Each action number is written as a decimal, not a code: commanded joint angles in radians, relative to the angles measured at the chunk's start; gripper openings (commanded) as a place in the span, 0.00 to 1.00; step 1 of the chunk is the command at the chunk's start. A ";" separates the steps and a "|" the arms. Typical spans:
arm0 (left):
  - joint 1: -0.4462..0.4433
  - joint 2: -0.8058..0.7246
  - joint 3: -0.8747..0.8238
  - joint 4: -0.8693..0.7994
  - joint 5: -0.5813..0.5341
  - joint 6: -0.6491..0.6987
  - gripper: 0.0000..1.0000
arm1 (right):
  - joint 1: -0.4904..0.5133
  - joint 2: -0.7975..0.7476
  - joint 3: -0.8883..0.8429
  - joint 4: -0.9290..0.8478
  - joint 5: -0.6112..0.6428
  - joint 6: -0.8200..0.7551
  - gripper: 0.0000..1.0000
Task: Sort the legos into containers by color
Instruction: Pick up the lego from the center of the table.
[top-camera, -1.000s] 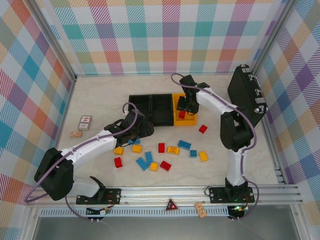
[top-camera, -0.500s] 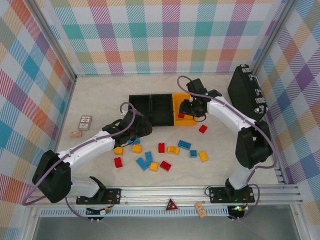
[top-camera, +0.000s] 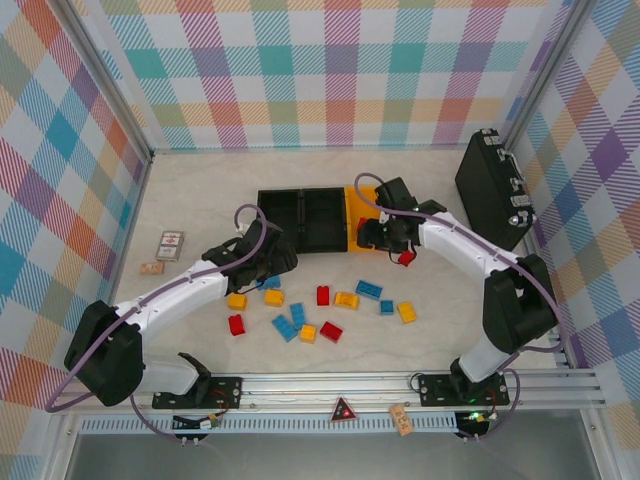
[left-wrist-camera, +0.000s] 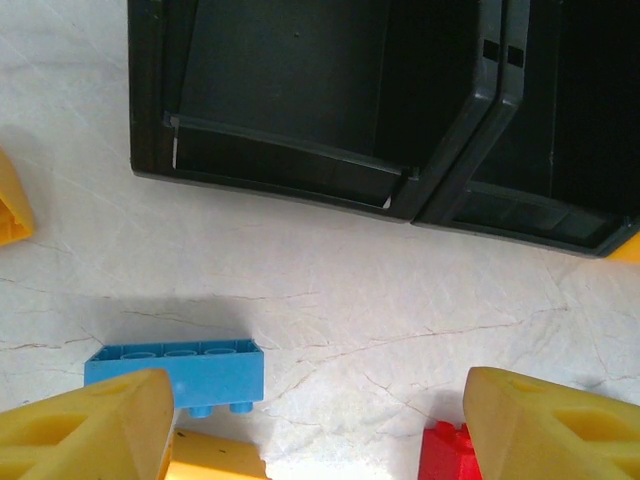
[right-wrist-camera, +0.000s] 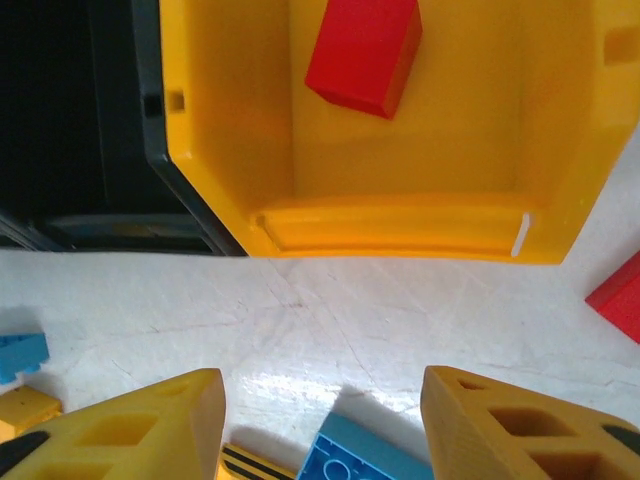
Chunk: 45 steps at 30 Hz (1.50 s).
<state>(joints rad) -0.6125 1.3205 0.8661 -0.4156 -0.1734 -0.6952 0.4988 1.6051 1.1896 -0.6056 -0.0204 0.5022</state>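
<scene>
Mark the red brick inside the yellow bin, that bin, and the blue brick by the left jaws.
red brick (right-wrist-camera: 365, 45), right wrist view, on its upper face.
yellow bin (right-wrist-camera: 390, 225), right wrist view, on its near rim.
blue brick (left-wrist-camera: 212, 375), left wrist view, on its long side.

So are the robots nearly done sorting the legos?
Barely started. Done: one red brick lies in the yellow bin; the black bins look empty. In hand: nothing; the left gripper hangs open by a blue brick, the right gripper open too. Left: the loose bricks on the table.
</scene>
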 joint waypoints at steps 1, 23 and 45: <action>0.008 0.006 -0.007 0.013 0.050 0.007 0.76 | 0.025 -0.043 -0.052 -0.004 -0.029 -0.044 0.58; 0.008 0.069 -0.040 0.066 0.161 0.025 0.76 | 0.110 -0.003 -0.226 0.031 0.000 -0.287 0.72; 0.008 0.070 -0.052 0.077 0.150 0.027 0.76 | 0.112 0.092 -0.176 -0.001 0.099 -0.196 0.63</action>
<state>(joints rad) -0.6125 1.3876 0.8253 -0.3592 -0.0185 -0.6765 0.6121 1.6707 1.0119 -0.5800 0.0563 0.2840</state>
